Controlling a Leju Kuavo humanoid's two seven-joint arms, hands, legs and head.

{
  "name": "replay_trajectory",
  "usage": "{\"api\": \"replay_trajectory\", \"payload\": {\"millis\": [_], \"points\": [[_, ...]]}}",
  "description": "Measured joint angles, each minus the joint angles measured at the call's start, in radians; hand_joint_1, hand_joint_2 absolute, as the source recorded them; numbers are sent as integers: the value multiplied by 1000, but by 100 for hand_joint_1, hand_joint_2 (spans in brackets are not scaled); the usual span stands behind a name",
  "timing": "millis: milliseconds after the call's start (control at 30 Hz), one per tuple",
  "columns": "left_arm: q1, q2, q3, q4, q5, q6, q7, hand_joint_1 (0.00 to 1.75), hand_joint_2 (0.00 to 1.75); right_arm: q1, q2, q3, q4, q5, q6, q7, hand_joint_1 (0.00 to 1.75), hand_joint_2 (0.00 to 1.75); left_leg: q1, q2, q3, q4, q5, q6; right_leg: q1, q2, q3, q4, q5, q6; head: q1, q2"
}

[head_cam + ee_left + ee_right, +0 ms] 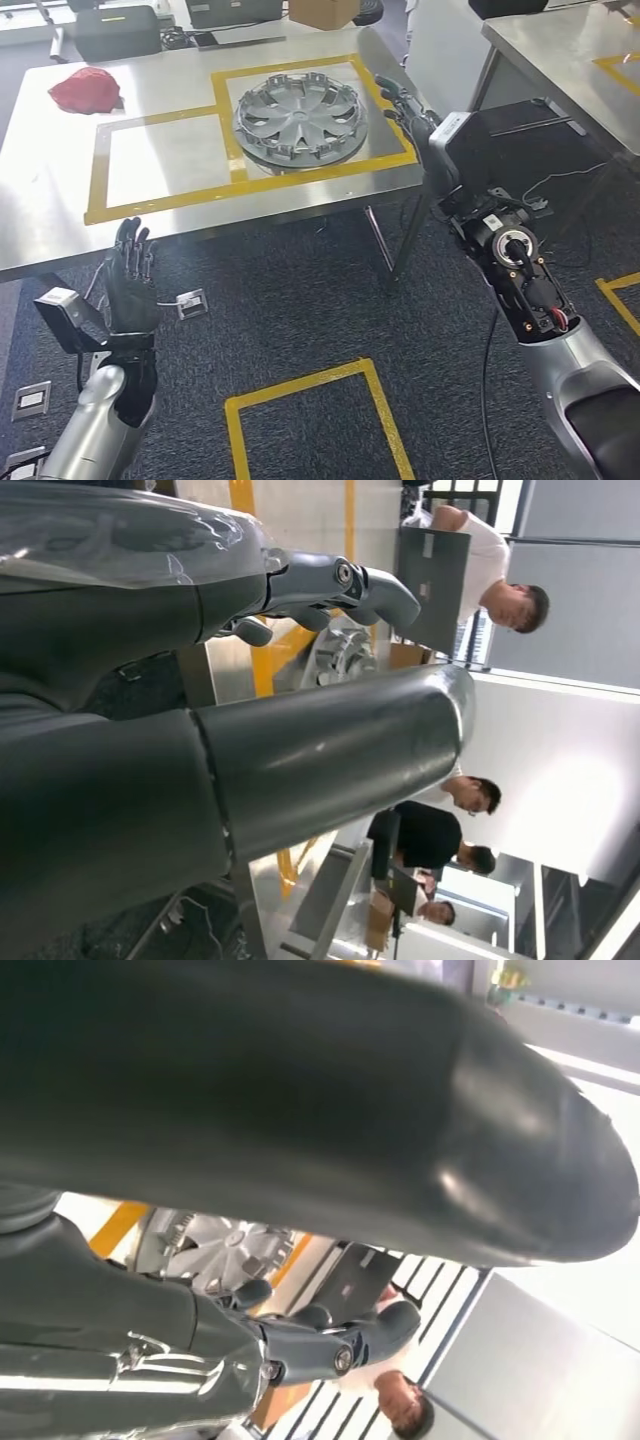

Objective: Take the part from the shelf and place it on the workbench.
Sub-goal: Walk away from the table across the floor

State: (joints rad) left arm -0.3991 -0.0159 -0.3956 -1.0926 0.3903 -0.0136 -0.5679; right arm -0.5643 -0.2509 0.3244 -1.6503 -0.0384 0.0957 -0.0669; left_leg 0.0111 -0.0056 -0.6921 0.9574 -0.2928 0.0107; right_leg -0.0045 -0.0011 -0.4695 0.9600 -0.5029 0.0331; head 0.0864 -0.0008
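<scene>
Left robot hand [130, 275] fingers apart, empty | right robot hand [411, 118] fingers apart, beside hubcap [300, 120]

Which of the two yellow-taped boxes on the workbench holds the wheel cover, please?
The right-hand taped box, beside the right hand, holds the wheel cover; the left-hand taped box holds nothing.

Room on the workbench
The left taped frame [162, 160] lies bare; the wheel cover [300, 118] fills the right one.
</scene>
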Motion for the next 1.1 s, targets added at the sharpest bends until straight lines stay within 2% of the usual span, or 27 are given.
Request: {"api": "replay_trajectory", "payload": {"millis": [33, 67, 100, 133, 167, 200, 233, 300, 333, 367, 433, 467, 533, 567, 600, 633, 700, 733, 767, 800, 833, 867, 900, 967, 1033, 1067, 1100], "points": [[1, 1, 0, -1, 0, 2, 0, 0, 0, -1, -1, -2, 1, 1, 1, 0, 0, 0, 1, -1, 0, -9, 8, -6, -2, -2, -7, -4, 14, -7, -1, 0], [3, 3, 0, -2, 0, 3, 0, 0, 0, -3, -2, -3, 2, 2, 2, 1, 0, 0, 2, -1, -7, -3, -6, -11, -4, -4, -14, -11, 28, -15, -2, 0], [4, 5, 0, -2, 0, 3, 0, 0, 0, -4, -2, -3, 3, 3, 3, 1, 0, 0, 2, -2, -18, 23, -42, -15, -7, -6, -26, -17, 45, -23, -8, 0], [5, 6, 0, -2, 0, 4, 0, 0, 0, -5, -2, -3, 4, 4, 4, 1, 0, 0, 2, -2, -35, 73, -98, -18, -10, -7, -41, -21, 61, -30, -16, 0], [6, 7, 0, -3, 0, 4, 0, 0, 0, -6, -2, -3, 6, 5, 4, 1, 0, 0, 2, -1, -54, 144, -159, -21, -9, -7, -59, -21, 76, -34, -23, 0], [6, 8, 0, -3, 0, 4, 0, 0, 0, -6, -2, -4, 7, 6, 5, 1, 0, 0, 2, -1, -70, 219, -202, -24, -8, -8, -76, -21, 90, -36, -29, 0], [7, 9, 0, -3, 0, 4, 0, 0, 0, -5, -2, -4, 8, 6, 5, 1, 0, 0, 2, -1, -79, 284, -220, -25, -7, -8, -95, -21, 105, -36, -33, 0], [9, 11, 0, -3, 0, 4, 0, 0, 0, -4, -2, -4, 10, 6, 6, 1, 0, 0, 2, -1, -56, 331, -184, -25, -6, -7, -131, -19, 133, -35, -37, 0], [9, 12, 0, -4, 0, 4, 0, 0, 0, -4, -2, -4, 11, 6, 6, 1, 0, 0, 2, -1, -18, 302, -155, -21, -5, -7, -148, -19, 147, -33, -39, 0], [9, 12, 0, -5, 0, 4, 0, 0, 0, -5, -2, -4, 12, 6, 6, 1, 0, 0, 1, -1, 37, 240, -145, -16, -4, -6, -162, -17, 159, -30, -40, 0], [7, 12, 0, -11, 0, 5, 0, 0, 0, -6, -2, -5, 12, 6, 6, 0, 0, 0, -5, -1, 156, 80, -172, -3, -2, -7, -181, -15, 182, -21, -39, 0], [6, 12, 0, -14, 0, 5, 0, 0, 0, -7, -2, -6, 13, 6, 6, -1, 0, 0, -8, -2, 189, 28, -186, 3, -2, -7, -185, -17, 194, -16, -37, 0], [8, 13, 0, -18, 1, 6, 0, 0, 0, -8, -2, -8, 16, 6, 6, -2, 0, 0, -10, -2, 195, 0, -180, 16, -3, -7, -190, -25, 215, -4, -37, 0], [10, 14, 0, -19, 1, 6, 1, 0, 0, -8, -2, -9, 17, 7, 6, -3, 0, 0, -8, 0, 188, -4, -169, 23, -4, -5, -196, -20, 207, 1, -37, 0], [12, 14, 0, -20, 2, 7, 1, 0, 0, -8, -3, -10, 19, 8, 6, -4, 0, 0, -5, 2, 179, -8, -159, 30, -5, -4, -207, 3, 178, 6, -36, 0], [14, 15, 0, -21, 3, 7, 3, 0, 0, -8, -3, -13, 20, 9, 5, -4, 0, 0, -2, 4, 167, -11, -146, 37, -6, -2, -222, 47, 132, 10, -33, 0], [15, 15, 0, -23, 4, 7, 6, 0, 0, -9, -6, -19, 22, 11, 2, -5, 0, 0, -2, 5, 139, -10, -123, 42, -9, -1, -255, 186, 27, 18, -26, 0], [16, 15, 0, -24, 4, 7, 8, 0, 0, -9, -8, -22, 23, 12, 1, -4, 0, 0, -2, 5, 124, -9, -111, 40, -11, -1, -264, 252, 1, 21, -23, 0], [18, 15, 0, -24, 5, 7, 10, 0, 0, -8, -10, -26, 23, 12, 0, -3, 0, 0, -2, 5, 108, -8, -98, 39, -13, -1, -262, 294, 0, 24, -21, 0], [19, 15, 0, -24, 5, 7, 11, 0, 0, -8, -12, -30, 23, 13, -1, -2, 0, 0, -1, 5, 91, -6, -86, 35, -15, -1, -245, 304, 21, 26, -19, 0], [20, 15, 0, -24, 6, 7, 12, 0, 0, -8, -13, -33, 23, 13, -2, 0, 0, 0, 0, 5, 75, -3, -75, 31, -16, -1, -210, 277, 50, 27, -16, 0], [20, 15, 0, -24, 6, 7, 13, 0, 0, -9, -14, -36, 23, 13, -2, 0, 0, 0, 1, 5, 61, 0, -65, 26, -18, -1, -159, 217, 66, 28, -12, 0], [20, 15, 0, -25, 7, 7, 13, 0, 0, -10, -15, -37, 22, 13, -2, 0, 0, 0, 1, 4, 50, 3, -56, 20, -16, 0, -102, 137, 62, 27, -7, 0], [19, 15, 0, -28, 8, 7, 13, 0, 0, -12, -18, -41, 21, 13, -3, 0, 0, 0, 0, 4, 40, 3, -36, 8, -12, 4, -31, 24, 34, 17, -4, 0], [19, 16, 0, -30, 8, 7, 13, 0, 0, -13, -19, -45, 20, 13, -3, 0, 0, 0, 0, 3, 38, -7, -15, -4, -8, 6, -29, 0, 37, -2, -8, 0], [19, 17, 0, -30, 9, 7, 13, 0, 0, -14, -20, -45, 20, 13, -3, 0, 0, 0, 1, 3, 32, -4, -19, -9, -9, 5, -37, -3, 48, -10, -11, 0], [20, 18, 0, -30, 11, 8, 13, 0, 0, -14, -20, -45, 21, 13, -2, 1, 0, 0, 2, 3, 20, 13, -42, -14, -10, 3, -48, -4, 60, -19, -16, 0]]}}
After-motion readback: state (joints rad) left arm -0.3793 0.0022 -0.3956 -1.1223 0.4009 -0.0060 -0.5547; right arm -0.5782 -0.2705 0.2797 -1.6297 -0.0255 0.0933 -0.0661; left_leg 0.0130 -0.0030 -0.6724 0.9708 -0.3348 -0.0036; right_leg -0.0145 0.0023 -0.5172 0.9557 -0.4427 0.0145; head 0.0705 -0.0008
